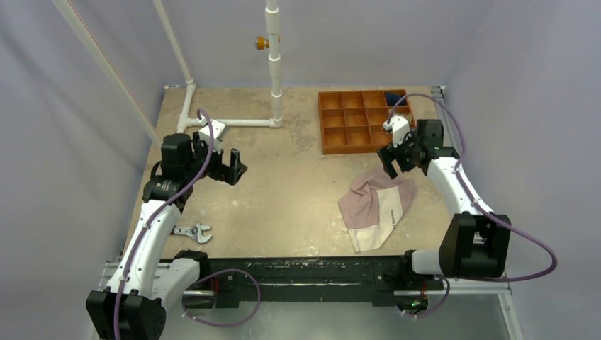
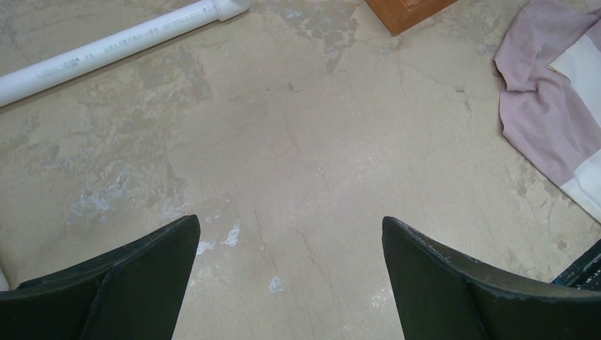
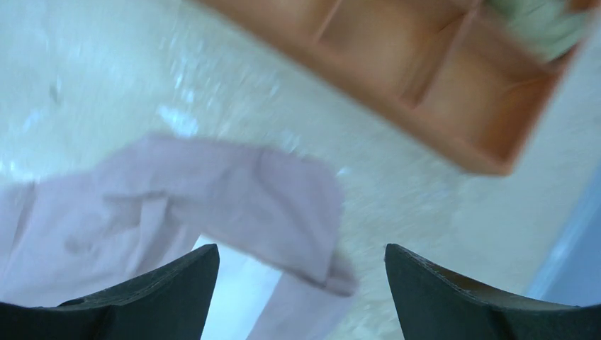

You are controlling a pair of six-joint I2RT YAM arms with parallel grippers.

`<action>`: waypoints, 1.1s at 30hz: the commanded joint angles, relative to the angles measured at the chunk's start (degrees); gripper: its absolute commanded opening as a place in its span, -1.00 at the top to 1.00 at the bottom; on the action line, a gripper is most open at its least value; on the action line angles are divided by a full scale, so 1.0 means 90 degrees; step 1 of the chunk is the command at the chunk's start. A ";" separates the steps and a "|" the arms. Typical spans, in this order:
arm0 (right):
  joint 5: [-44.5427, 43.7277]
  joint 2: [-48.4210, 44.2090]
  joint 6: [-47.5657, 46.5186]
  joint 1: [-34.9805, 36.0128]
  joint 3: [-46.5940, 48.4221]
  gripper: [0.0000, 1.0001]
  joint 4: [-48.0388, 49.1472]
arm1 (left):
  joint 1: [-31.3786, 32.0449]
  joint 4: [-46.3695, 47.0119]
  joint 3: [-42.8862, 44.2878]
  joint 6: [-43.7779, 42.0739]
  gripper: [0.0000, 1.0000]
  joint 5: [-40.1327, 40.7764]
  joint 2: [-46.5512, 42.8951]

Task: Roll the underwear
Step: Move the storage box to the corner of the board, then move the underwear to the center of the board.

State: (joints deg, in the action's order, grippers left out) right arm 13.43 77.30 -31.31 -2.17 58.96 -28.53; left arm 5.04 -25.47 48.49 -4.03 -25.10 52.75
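The underwear [image 1: 375,204] lies crumpled on the table at right front, pale pink with a cream-white panel. It also shows in the left wrist view [image 2: 546,113] at the right edge and in the right wrist view [image 3: 212,198], blurred. My right gripper [image 1: 392,161] is open and empty, hovering just above the garment's far edge; its jaws stand wide apart [image 3: 301,283]. My left gripper [image 1: 232,170] is open and empty over bare table at left, well away from the garment, also in its own wrist view [image 2: 290,269].
An orange compartment tray [image 1: 358,120] stands at the back right, with a dark blue bundle [image 1: 394,97] in a far corner cell. A white pipe frame [image 1: 234,122] lies at back left. A wrench [image 1: 194,231] lies near the front left edge.
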 commanded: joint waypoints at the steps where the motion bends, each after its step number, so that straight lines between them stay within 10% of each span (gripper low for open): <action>1: 0.0455 0.0007 -0.0877 0.0179 -0.0767 -0.74 -0.0473 | 0.0035 0.0096 0.0218 -0.0002 -1.00 0.0019 0.0117; 12: 0.0182 0.1588 -0.1120 0.1442 -0.0822 -0.54 0.0351 | 0.0027 0.0087 0.0251 -0.0259 -1.00 0.0528 0.0573; 23: 0.0919 0.2799 -0.0564 0.2985 0.0798 0.99 -0.0061 | 0.0026 0.0068 0.0290 -0.0348 -1.00 0.0787 0.0724; 28: 0.1257 0.3482 0.0141 0.4242 0.2392 0.85 -0.0128 | 0.0026 -0.0030 0.0374 -0.0361 -1.00 0.0947 0.0711; 33: 0.0931 0.4149 0.0879 0.4786 0.3741 -0.21 0.0075 | 0.0026 -0.0064 0.0409 -0.0451 -1.00 0.1188 0.0711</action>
State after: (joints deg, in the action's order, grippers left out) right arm 21.45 112.79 -30.20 38.96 84.09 -29.28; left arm 5.04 -26.20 49.52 -6.33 -16.80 59.35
